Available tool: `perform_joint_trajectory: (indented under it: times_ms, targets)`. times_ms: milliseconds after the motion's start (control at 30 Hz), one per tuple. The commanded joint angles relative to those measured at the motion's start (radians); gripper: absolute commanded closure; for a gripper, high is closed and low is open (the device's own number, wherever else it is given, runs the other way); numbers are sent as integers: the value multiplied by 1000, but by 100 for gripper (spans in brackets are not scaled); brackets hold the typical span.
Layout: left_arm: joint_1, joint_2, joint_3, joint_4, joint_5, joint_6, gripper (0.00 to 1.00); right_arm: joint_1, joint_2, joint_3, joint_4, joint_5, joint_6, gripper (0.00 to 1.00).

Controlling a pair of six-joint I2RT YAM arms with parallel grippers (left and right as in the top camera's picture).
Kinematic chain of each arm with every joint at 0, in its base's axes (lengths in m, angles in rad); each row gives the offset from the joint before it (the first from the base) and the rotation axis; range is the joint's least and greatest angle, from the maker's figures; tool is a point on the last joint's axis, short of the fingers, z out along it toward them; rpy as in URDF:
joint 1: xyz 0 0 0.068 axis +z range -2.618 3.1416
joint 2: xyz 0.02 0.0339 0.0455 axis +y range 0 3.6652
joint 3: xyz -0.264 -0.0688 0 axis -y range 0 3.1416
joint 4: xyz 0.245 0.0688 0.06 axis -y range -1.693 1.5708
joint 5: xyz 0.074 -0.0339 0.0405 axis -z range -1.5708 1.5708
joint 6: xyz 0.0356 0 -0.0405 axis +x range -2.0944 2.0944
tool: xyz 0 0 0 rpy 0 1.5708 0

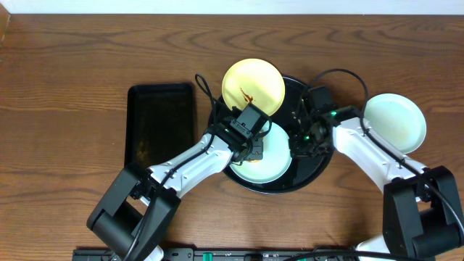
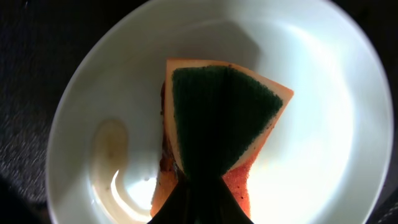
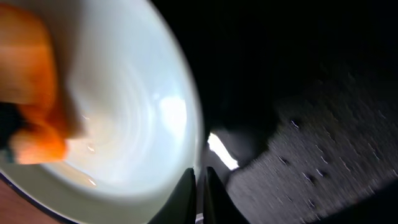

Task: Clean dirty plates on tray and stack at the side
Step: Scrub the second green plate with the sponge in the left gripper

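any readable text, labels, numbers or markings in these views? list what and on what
None readable in any view.
No print on the yellow plate, the mint plate on the tray, the mint plate on the table, the sponge, the round tray or the rectangular tray.
The dark strip at the overhead view's bottom edge is too small to tell.

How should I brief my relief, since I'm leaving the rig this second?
Left gripper: shut on an orange sponge with a green scouring face, pressed into the pale mint green round plate in the large round glossy black tray.
Right gripper: looks pinched on that plate's rim.
Done: a second pale mint green plate sits on the table right of the tray, looking clean.
Remaining: brown film on the scrubbed plate; the smeared pale yellow round plate overlaps the tray's far rim. Clean both, stack beside the second.
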Motion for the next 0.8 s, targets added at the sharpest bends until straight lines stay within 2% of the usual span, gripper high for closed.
perform_joint_trajectory:
  times_ms: [0,100,200,367,567,767]
  targets:
    - [0,13,-3,25,-5,22,91,47,10,-4,36,-9,1,91]
    - [0,18,-3,27,-5,22,92,80,12,-4,72,-8,1,90]
    - [0,38,-3,27,-6,21,92,105,16,-5,80,23,7,97]
    - [1,75,-3,21,-8,22,92,113,37,-10,75,52,24,99]
    - [6,76,-3,-30,-128,22,92,113,75,-32,74,56,24,99]
    - [40,68,-3,-95,-156,30,92,113,106,-56,70,66,25,99]
